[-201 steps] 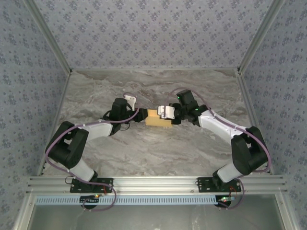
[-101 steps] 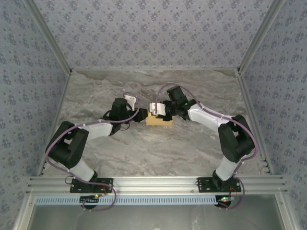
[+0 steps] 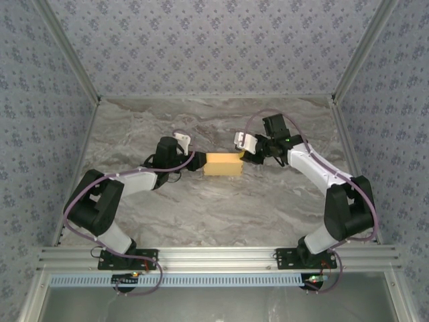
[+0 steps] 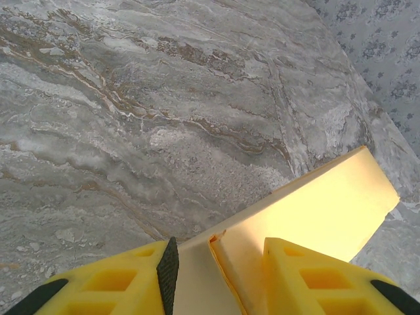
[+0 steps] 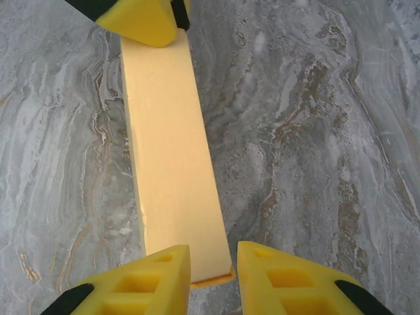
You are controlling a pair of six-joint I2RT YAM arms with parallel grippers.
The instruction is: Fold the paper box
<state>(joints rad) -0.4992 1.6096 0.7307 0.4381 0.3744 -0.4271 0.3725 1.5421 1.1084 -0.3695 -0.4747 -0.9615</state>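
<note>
**Clerk:** Largest item?

**Robot:** One grey, veined, marble-look tabletop (image 3: 201, 208), walled by blue flower-patterned panels (image 3: 214, 47).

**Clerk:** Next?

**Robot:** One orange-yellow thin-card paper box (image 3: 222, 164), a long, flat-sided block, plain. It lies near the middle of the tabletop and runs left to right between my two arms.

**Clerk:** Grippers, bigger showing first?

**Robot:** My left gripper (image 4: 220, 248), yellow fingers with black pads. It is pinching the left end of the paper box. An upright card edge stands between the fingers, and the box's top face stretches away from them. From the right wrist, one of those fingers (image 5: 141, 20) sits against the far end of the box.

**Clerk:** And the other?

**Robot:** My right gripper (image 5: 213, 256), same yellow make. Its jaws are parted over the right end of the paper box, with that end's orange edge showing in the gap. I cannot tell whether either finger touches the card.
</note>
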